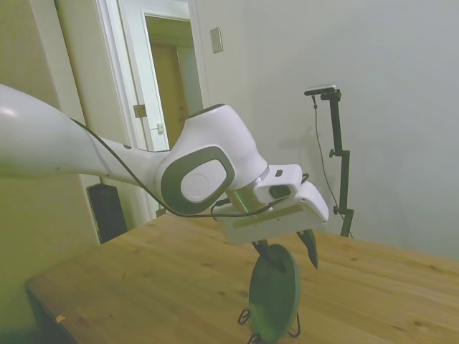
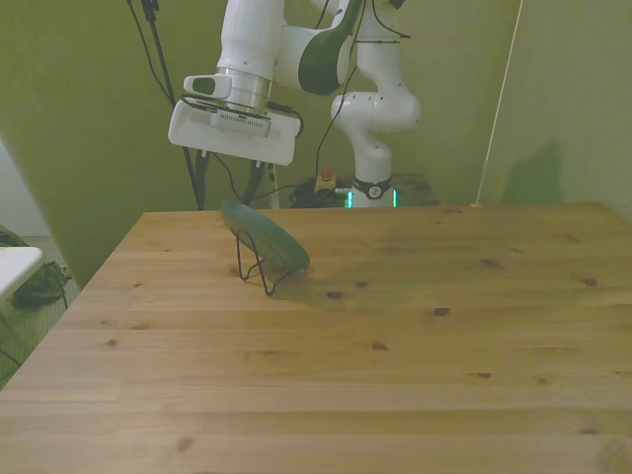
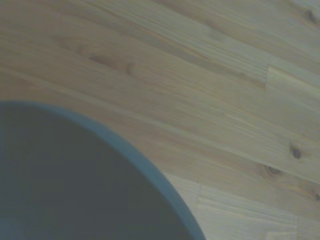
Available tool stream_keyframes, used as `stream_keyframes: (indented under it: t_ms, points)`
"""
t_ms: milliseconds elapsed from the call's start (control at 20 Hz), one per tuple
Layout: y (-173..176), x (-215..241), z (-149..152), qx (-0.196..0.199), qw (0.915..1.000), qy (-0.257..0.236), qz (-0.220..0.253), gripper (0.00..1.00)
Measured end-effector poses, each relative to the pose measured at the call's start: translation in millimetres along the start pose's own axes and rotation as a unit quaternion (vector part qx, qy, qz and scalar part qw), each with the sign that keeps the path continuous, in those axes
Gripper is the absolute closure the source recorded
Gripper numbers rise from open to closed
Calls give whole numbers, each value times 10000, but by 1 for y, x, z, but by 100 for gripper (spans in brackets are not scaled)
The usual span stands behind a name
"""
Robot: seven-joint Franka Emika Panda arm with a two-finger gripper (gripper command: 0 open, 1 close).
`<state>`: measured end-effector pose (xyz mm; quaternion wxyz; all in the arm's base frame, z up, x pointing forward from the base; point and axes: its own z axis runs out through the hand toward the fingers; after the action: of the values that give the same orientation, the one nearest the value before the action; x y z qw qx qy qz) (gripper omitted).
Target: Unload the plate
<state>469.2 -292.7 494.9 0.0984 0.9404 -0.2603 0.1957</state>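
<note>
The dark green plate stands on edge, leaning in a thin black wire stand on the wooden table. In the front view the plate tilts toward the front view's left in the wire stand. My gripper hangs just above the plate's top rim and is open. One finger sits at the rim, the other finger is clear of it. The wrist view shows the plate's dark face close up over the table. The gripper is partly hidden from the front.
The stand and plate sit near the table's far corner at the front view's left. The broad table top spreads toward the front view's right and the near edge. A doorway lies behind the arm.
</note>
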Motion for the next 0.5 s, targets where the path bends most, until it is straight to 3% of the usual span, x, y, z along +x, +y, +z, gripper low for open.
stream_keyframes:
  t_ms: [500]
  points:
    - [0, -6, 7, 35, 9999, 90, -138, 100]
